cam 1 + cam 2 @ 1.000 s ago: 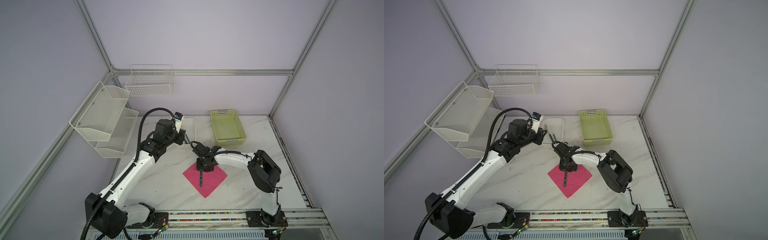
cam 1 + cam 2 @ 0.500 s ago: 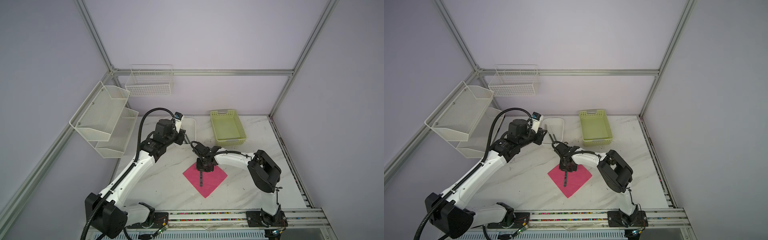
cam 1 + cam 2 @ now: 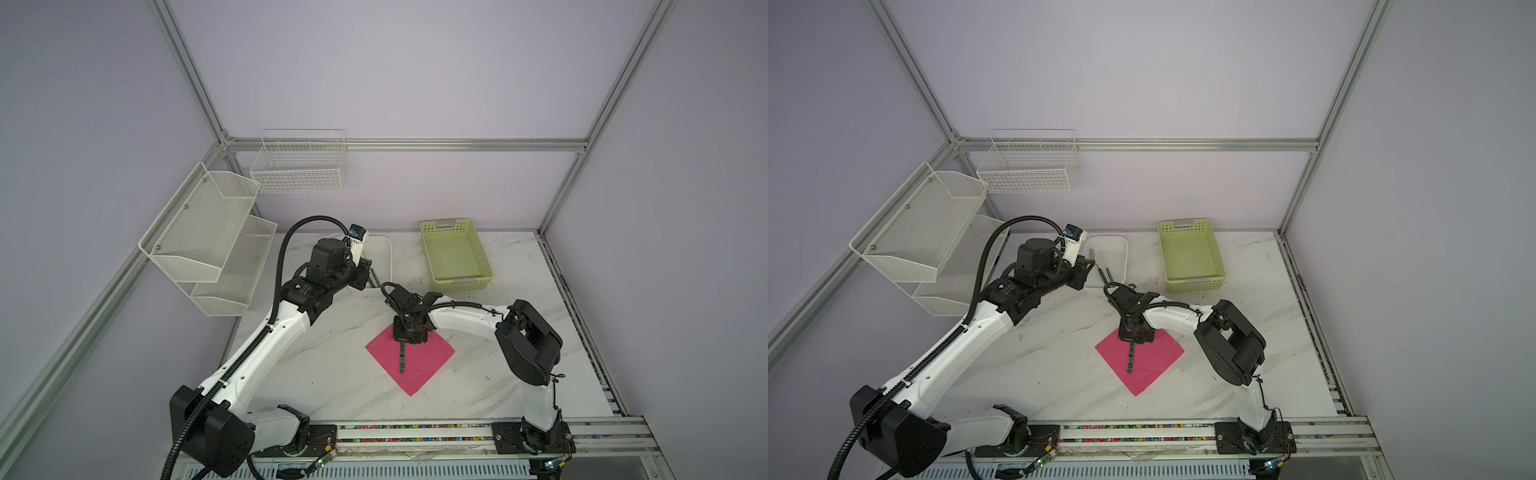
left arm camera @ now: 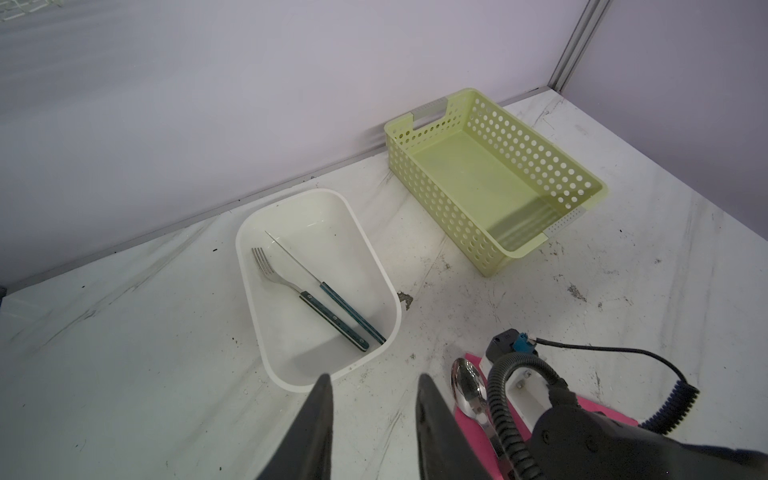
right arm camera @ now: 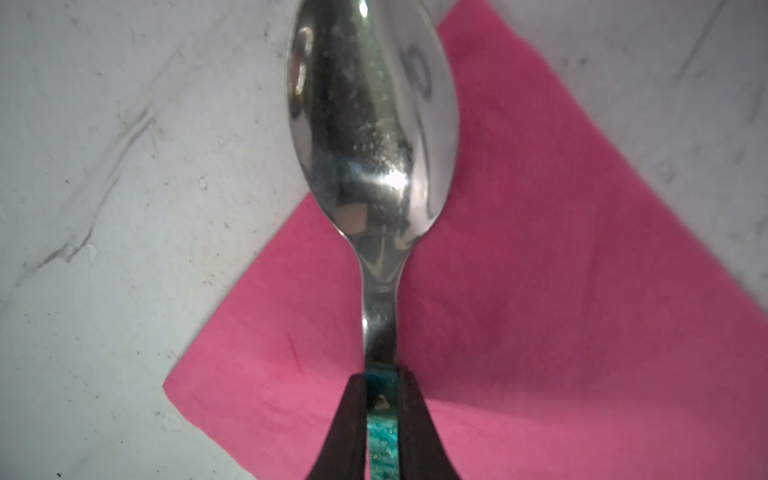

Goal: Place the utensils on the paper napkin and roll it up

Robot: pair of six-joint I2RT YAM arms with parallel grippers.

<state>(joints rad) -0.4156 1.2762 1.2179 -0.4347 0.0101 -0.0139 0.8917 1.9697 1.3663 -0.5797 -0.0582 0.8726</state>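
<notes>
Fork (image 4: pixel 309 300) and knife (image 4: pixel 328 292) lie in white tub (image 4: pixel 375 259); right pincer (image 5: pixel 382 415) pinches spoon (image 5: pixel 370 124), left pincer (image 4: pixel 374 390) spread.

The walls (image 3: pixel 395 75) are pale purple. Shiny grey metal bars (image 3: pixel 415 144) run along the corners. The tabletop (image 3: pixel 332 374) is white with grey streaks. A white wire basket (image 3: pixel 299 166) hangs on the back wall, and white mesh shelves (image 3: pixel 208 232) hang on the side wall.

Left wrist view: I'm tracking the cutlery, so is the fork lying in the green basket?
No, the fork lies in the white tub, and the green basket holds nothing.
</notes>
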